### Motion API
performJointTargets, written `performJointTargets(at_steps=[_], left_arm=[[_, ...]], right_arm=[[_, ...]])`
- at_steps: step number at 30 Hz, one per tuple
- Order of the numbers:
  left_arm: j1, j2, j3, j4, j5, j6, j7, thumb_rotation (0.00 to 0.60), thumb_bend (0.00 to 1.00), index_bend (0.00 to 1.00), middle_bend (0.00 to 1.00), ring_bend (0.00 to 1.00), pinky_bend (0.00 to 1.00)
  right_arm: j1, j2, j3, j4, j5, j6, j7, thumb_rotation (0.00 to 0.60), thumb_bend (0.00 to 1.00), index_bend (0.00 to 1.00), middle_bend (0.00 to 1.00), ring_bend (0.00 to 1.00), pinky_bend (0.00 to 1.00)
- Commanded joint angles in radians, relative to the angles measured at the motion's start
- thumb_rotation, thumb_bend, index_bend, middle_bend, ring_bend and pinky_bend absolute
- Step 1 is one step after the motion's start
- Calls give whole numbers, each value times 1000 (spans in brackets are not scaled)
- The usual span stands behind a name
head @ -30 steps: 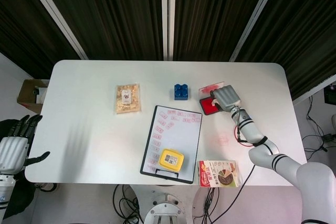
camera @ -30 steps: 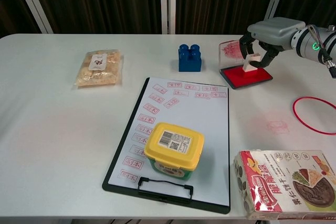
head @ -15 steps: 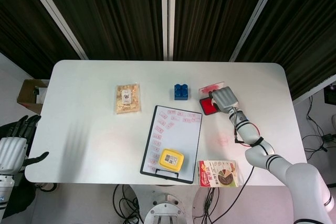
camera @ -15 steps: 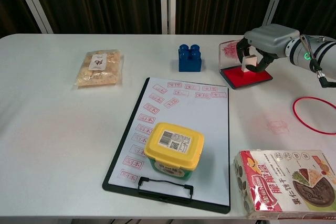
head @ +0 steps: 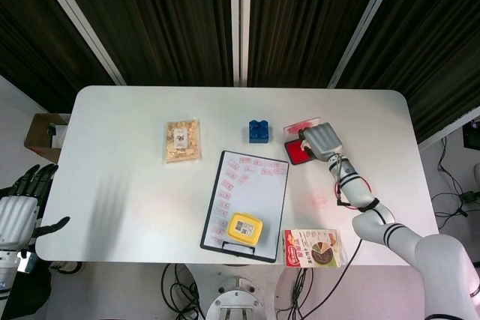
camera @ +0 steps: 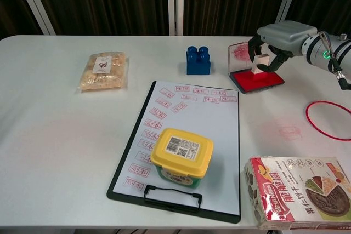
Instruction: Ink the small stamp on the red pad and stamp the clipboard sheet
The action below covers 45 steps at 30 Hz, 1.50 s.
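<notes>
My right hand (camera: pixel 277 39) (head: pixel 321 140) pinches the small white stamp (camera: pixel 259 65) and holds it upright on the red ink pad (camera: pixel 258 81) (head: pixel 295 152), whose clear lid stands open behind it. The clipboard sheet (camera: pixel 186 135) (head: pixel 251 192) lies in front of the pad, with several red imprints along its left and top edges. My left hand (head: pixel 19 204) hangs off the table's left edge, fingers spread, holding nothing.
A yellow-lidded tub (camera: pixel 181 154) sits on the lower part of the clipboard. A blue brick (camera: pixel 198 60) stands left of the pad. A snack bag (camera: pixel 103 70) lies far left, a biscuit box (camera: pixel 299 191) at the front right, a red ring (camera: pixel 329 120) right.
My right hand has shifted slightly over the ink pad, with the stamp kept on the red surface. The left hand has barely moved.
</notes>
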Motion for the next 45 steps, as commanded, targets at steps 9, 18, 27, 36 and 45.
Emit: performJointTargets(at_steps=[9,18,27,36,45], left_arm=[[3,-5,2,-5,10,12,2,600,0,65,83,52,159],[16,5,9,-9,15,28,2,600,0,65,83,52,159],[18,3,7,1,12,30,-13,600,0,66,83,52,159],[22,2,5,22,3,30,-35,600,0,66,83,52,159],[26,-1,3,43,-2,32,-60,600,0,65,83,52,159]], right_arm=[[-74,245,-21,-516,-105,212,-118,600,452,972,821,838,1000],[-94,168,-83,-582,-91,186,-304,600,450,972,821,838,1000],[-65,59,-64,-504,-94,176,-336,600,450,972,821,838,1000],[-2,-35,-70,-372,-148,137,-277,600,450,973,821,838,1000],[46,-86,-91,-277,-206,121,-227,600,451,974,824,838,1000]])
